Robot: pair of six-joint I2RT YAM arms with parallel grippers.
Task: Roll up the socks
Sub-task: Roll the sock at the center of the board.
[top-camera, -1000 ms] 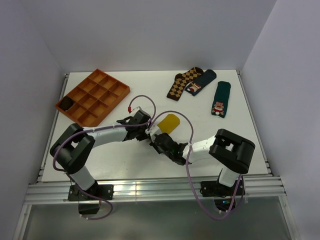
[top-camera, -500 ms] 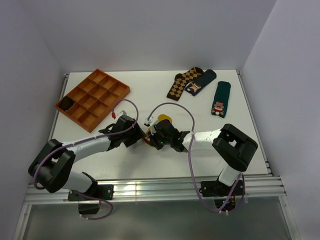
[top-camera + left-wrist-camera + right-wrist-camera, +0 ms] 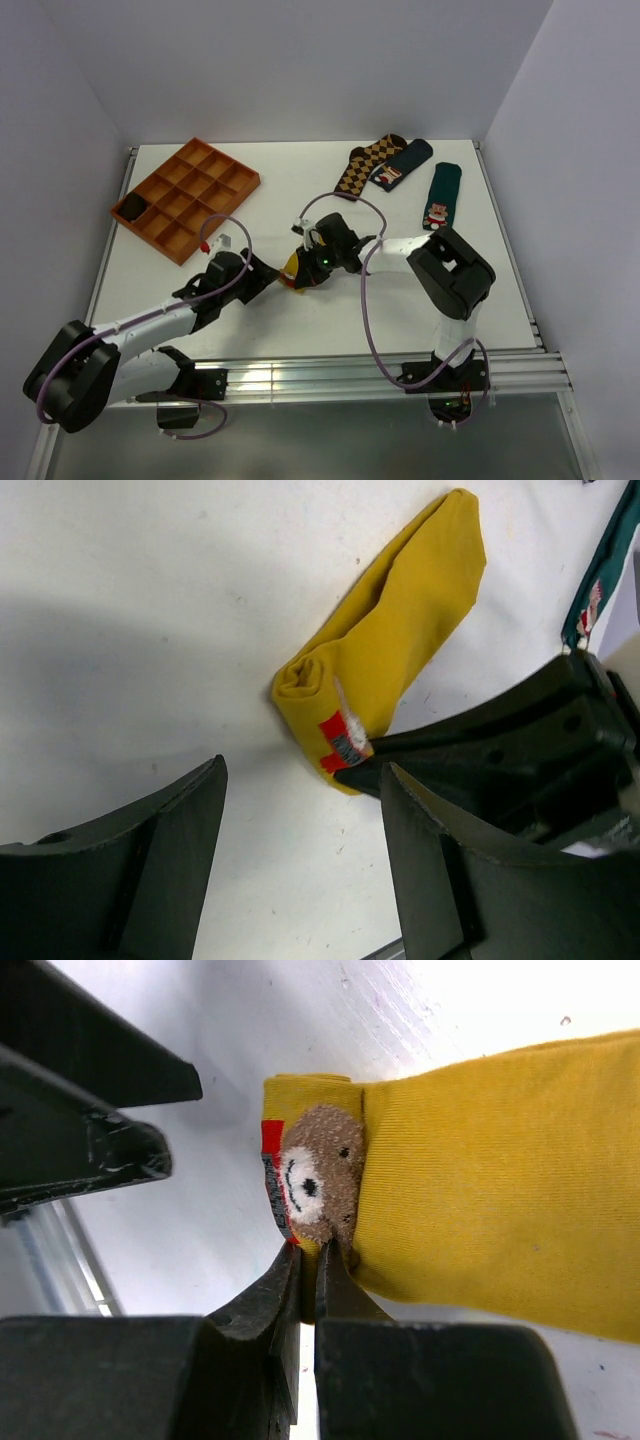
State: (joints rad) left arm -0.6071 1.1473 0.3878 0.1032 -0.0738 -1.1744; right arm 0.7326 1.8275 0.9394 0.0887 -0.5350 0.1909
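Observation:
The mustard-yellow sock [image 3: 410, 620] lies on the white table with its toe end folded over into a short roll [image 3: 305, 685]. A bear figure [image 3: 315, 1165] with red trim shows on that fold. My right gripper [image 3: 310, 1252] is shut on the edge of the folded end, pinching the fabric. My left gripper [image 3: 302, 780] stands open just short of the roll, touching nothing. From above, only a small yellow-and-red patch of the sock [image 3: 292, 268] shows between the left gripper [image 3: 268, 281] and the right gripper [image 3: 303, 270].
An orange compartment tray [image 3: 190, 190] sits at the back left with a dark item [image 3: 132, 207] in one cell. A brown argyle sock [image 3: 365, 165], a dark navy sock and a dark green sock [image 3: 403, 163] [image 3: 441, 197] lie at the back right.
My left gripper opened, let go of the sock and drew back toward the near left. The right gripper stayed shut on the sock end and swung up over it, covering the flat part.

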